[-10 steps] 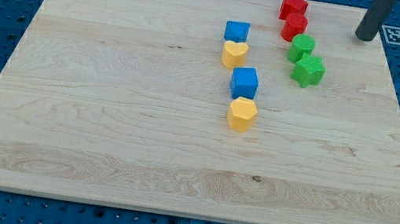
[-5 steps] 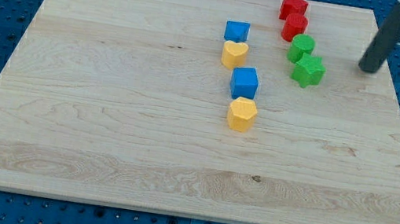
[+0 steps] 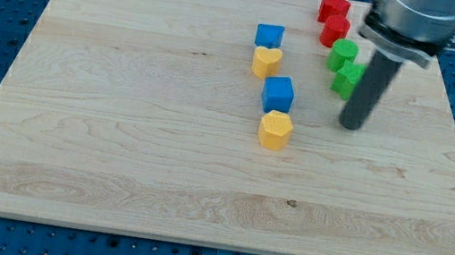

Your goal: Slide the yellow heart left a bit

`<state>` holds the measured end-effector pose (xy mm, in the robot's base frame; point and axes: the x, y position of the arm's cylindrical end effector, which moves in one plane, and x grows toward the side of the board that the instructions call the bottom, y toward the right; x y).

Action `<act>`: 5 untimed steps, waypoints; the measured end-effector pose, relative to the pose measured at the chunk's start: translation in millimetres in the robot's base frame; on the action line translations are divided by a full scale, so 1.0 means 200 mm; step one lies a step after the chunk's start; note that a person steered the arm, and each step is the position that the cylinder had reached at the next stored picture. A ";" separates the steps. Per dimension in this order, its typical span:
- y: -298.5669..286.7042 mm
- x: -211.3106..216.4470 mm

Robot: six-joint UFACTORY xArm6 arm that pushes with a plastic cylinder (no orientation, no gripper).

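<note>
The yellow heart (image 3: 266,61) lies on the wooden board (image 3: 119,129) above centre, touching a blue block (image 3: 269,35) above it. My tip (image 3: 351,125) rests on the board well to the right of the heart and below it, right of the blue cube (image 3: 278,93). The rod covers part of the green star (image 3: 344,76).
A yellow hexagon block (image 3: 275,129) sits just below the blue cube. A green cylinder (image 3: 342,53) lies above the green star. A red star (image 3: 333,6) and a red block (image 3: 335,30) lie near the board's top edge.
My tip has moved from the board's top right corner down and to the left, to a spot below the green star. No block has moved.
</note>
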<state>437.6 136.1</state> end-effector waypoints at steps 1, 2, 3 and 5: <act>-0.15 -0.10; -0.23 -0.19; -0.34 -0.29; -0.46 -0.23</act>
